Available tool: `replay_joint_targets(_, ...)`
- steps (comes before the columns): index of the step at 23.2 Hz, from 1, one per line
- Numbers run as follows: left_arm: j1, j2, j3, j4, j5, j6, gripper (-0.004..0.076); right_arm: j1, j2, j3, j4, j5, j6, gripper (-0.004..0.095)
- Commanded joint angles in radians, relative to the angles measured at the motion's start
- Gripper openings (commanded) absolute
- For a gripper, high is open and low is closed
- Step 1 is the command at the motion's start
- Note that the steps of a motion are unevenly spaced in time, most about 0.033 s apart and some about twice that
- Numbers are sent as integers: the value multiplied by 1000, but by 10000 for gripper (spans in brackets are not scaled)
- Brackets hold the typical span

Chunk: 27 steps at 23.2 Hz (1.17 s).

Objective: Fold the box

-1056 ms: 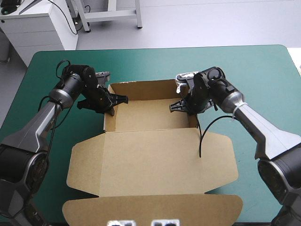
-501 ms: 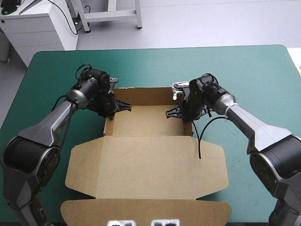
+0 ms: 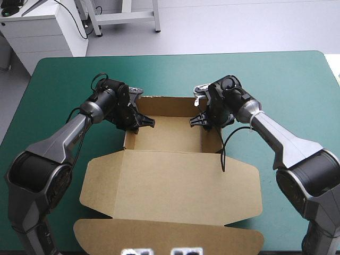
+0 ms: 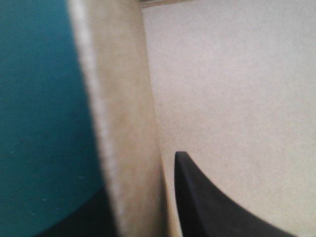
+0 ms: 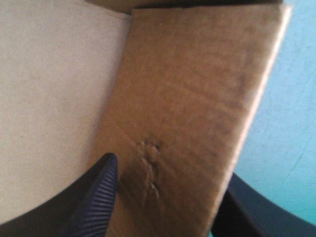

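At opposite sides of the box (image 3: 170, 135), left gripper (image 3: 139, 122) and right gripper (image 3: 204, 121) each hold open fingers astride its wall

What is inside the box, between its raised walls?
Only the bare brown floor of the box and one black finger of each gripper: the left gripper straddles the left wall, the right gripper the right wall. No loose thing lies there. The table beneath is covered.

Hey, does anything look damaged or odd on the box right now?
Yes: the box has a small crumpled dent in the side wall straddled by the right gripper, beside its inner finger. Nothing else stands out.
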Motion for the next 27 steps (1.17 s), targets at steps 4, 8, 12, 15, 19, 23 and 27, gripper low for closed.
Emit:
replay_joint_targets(4,-11,-46,-21,-38,-15,24,549,-3,-56,-36,-50,28,20,558)
replay_joint_targets(8,-11,-75,-37,-38,-13,22,555,-3,-58,-90,-58,110,16,557)
replay_joint_targets(12,-11,-93,-147,-38,61,22,555,-3,-84,-169,-55,110,13,557)
replay_joint_targets(15,-11,-94,-231,-36,139,22,554,-3,-118,-205,-55,110,13,553)
replay_joint_targets(19,-11,-95,-312,-37,179,22,554,-3,-165,-224,-65,110,13,553)
replay_joint_targets(23,-11,-116,-349,-88,179,22,554,-3,-216,-224,-58,110,13,553)
replay_joint_targets(27,-11,-165,-360,-128,179,22,552,-3,-272,-224,-32,110,13,553)
